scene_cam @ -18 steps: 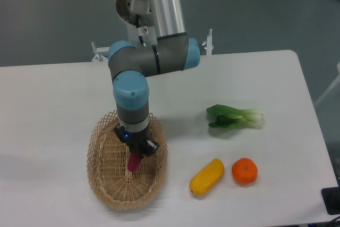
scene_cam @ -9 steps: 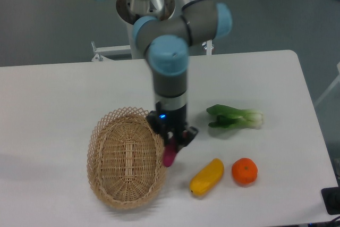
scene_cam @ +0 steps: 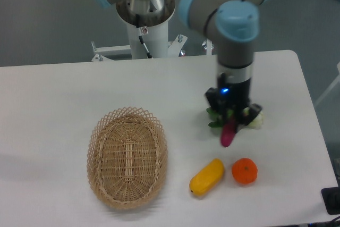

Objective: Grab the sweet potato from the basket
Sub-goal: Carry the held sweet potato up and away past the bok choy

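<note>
My gripper (scene_cam: 231,120) is shut on the sweet potato (scene_cam: 228,134), a small purple-magenta tuber that hangs point down from the fingers. It is held above the table to the right of the basket (scene_cam: 98,142), over the spot between the green vegetable and the yellow vegetable. The oval tan wicker basket stands at the front left with nothing in it. The arm hides part of the green vegetable.
A green and white bok choy (scene_cam: 254,120) lies behind the gripper, mostly covered by it. A yellow oblong vegetable (scene_cam: 207,176) and an orange mandarin (scene_cam: 244,171) lie at the front right. The robot base (scene_cam: 144,9) stands at the back.
The gripper has carried the sweet potato up out of the basket and to the right, past the rim, to a point over the bok choy. The basket now holds nothing.
</note>
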Robot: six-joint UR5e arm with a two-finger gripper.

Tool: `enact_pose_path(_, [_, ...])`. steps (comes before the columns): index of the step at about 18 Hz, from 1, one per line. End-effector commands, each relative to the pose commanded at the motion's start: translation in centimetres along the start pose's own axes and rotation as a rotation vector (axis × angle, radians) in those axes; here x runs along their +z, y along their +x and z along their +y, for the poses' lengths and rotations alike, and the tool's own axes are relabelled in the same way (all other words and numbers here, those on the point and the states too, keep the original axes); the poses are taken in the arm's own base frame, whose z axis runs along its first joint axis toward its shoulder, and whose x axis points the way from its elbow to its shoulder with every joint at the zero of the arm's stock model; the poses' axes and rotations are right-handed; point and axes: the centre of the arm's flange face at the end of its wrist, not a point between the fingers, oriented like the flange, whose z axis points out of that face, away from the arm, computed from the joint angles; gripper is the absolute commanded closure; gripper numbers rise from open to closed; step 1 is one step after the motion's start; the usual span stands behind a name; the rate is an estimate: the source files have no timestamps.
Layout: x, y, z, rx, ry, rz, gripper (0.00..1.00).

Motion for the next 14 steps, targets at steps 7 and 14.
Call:
enact_pose_path(7, [-0.6,-1.1,2.0,-0.004,0.035,-0.007,0.87])
enact_pose_path(14, [-1.2,-1.2,1.9,-0.004,0.033,-0.018,0.87])
